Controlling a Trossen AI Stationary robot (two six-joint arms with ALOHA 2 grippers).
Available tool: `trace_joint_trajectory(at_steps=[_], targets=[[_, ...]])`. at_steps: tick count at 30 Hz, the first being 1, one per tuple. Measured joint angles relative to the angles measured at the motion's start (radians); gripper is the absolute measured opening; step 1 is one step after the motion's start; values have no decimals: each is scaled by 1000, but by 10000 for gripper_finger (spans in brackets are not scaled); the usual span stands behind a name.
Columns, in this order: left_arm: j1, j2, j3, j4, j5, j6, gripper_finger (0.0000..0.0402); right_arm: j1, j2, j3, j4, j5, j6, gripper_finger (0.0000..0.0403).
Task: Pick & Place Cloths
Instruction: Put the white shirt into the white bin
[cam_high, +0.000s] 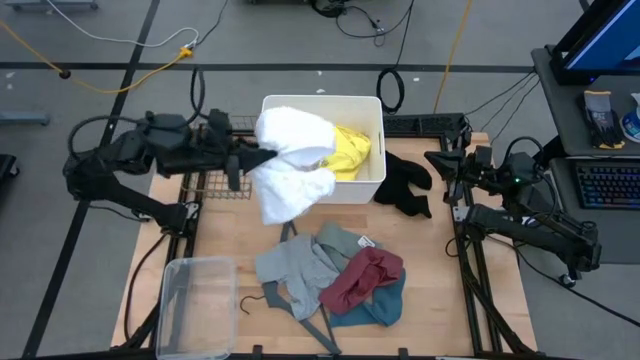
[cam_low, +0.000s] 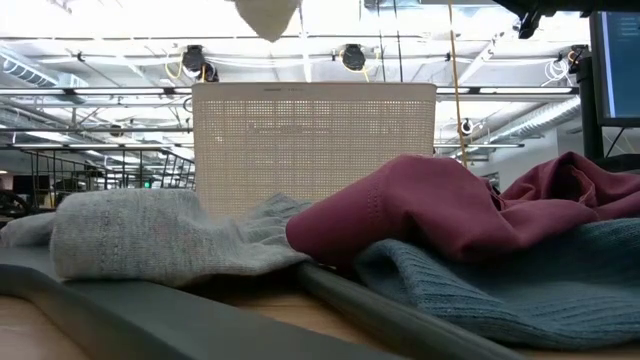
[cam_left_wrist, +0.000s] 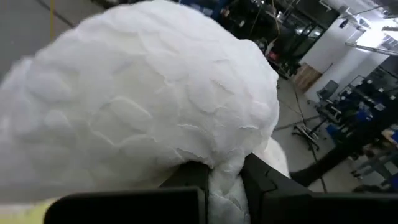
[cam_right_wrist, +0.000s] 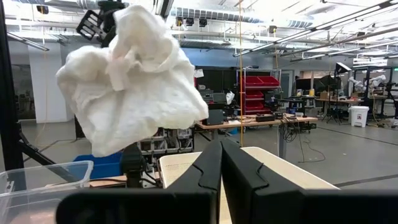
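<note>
My left gripper (cam_high: 262, 157) is shut on the white cloth (cam_high: 292, 160), held high over the left wall of the white basket (cam_high: 375, 185). The low view shows only the cloth's bottom tip (cam_low: 268, 15). The yellow cloth (cam_high: 352, 150) lies inside the basket. The black cloth (cam_high: 408, 182) lies on the table to the basket's right. Grey (cam_high: 290, 268), sage-green (cam_high: 340, 242), maroon (cam_high: 362, 278) and teal (cam_high: 375, 305) cloths lie heaped near the table's near edge. My right gripper (cam_right_wrist: 221, 165) is shut and waits by the table's right edge, beside the black cloth. My left gripper pinches a bunched fold of the white cloth (cam_left_wrist: 225, 186) between its two fingers (cam_left_wrist: 264, 180), coming roughly level from the table's left side. The cloth is lifted clear of the table and billows around and below the fingers, slack, in several layers (cam_right_wrist: 134, 81).
A clear plastic bin (cam_high: 195, 305) stands at the table's near left corner. A thin grey hanger (cam_high: 262, 297) lies beside the cloth heap. A wire rack (cam_high: 215, 180) sits under my left arm. Bare wood shows between the basket and the heap.
</note>
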Motion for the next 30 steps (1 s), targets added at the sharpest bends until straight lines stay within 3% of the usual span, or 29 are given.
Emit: trace_joint_trajectory(at_steps=[4, 11, 23, 30], targets=[[69, 41, 0, 125, 49, 78, 29, 0, 0, 0, 0, 0, 0, 4], [226, 122, 0, 287, 224, 149, 29, 0, 0, 0, -4, -1, 0, 4], [493, 326, 0, 451, 508, 102, 29, 0, 0, 0, -5, -5, 0, 4], [583, 452, 0, 459, 608, 26, 29, 0, 0, 0, -14, -5, 0, 4]])
